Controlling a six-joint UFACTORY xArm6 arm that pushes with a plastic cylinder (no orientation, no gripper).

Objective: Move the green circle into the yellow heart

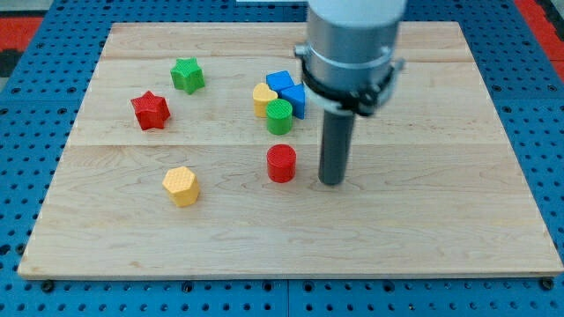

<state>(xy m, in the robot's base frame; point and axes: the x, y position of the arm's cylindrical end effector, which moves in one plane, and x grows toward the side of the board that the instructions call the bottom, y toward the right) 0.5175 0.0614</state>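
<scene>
The green circle (279, 115) stands near the board's middle top, touching the yellow heart (263, 97) at its upper left. Two blue blocks (286, 91) sit against them on the right. My tip (331, 181) rests on the board to the lower right of the green circle and just right of the red circle (281, 163), apart from both.
A green star (187, 75) and a red star (151, 110) lie at the upper left. A yellow hexagon (181, 185) lies at the lower left. The wooden board (441, 220) sits on a blue pegboard surface.
</scene>
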